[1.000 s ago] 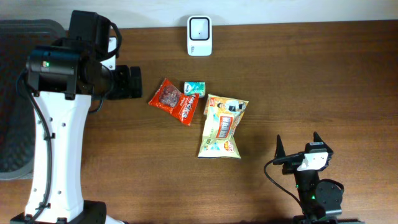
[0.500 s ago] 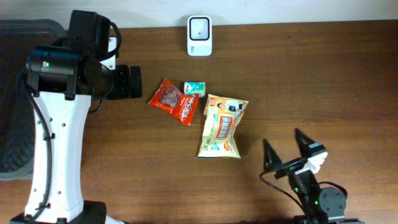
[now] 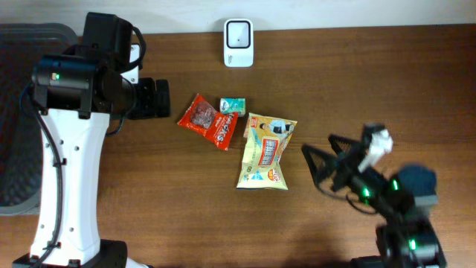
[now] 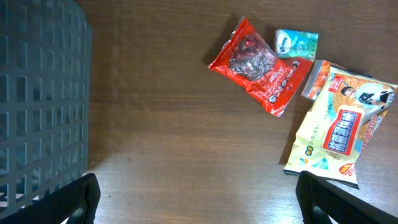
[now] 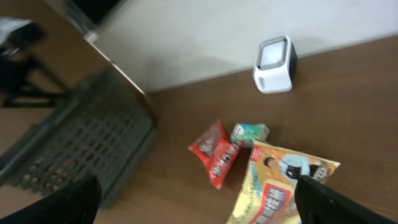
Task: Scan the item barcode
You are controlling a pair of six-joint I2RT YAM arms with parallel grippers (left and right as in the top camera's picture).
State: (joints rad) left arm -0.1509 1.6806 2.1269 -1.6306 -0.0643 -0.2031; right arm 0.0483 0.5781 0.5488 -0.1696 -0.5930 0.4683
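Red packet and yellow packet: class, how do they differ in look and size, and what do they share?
The red packet is red with a dark picture; the yellow packet is yellow with a red label. The yellow packet is clearly larger than the red packet. Both lie flat on the table.

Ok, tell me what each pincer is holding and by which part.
Nothing is held. The left pincer and right pincer both stand open and empty; the yellow packet lies untouched.
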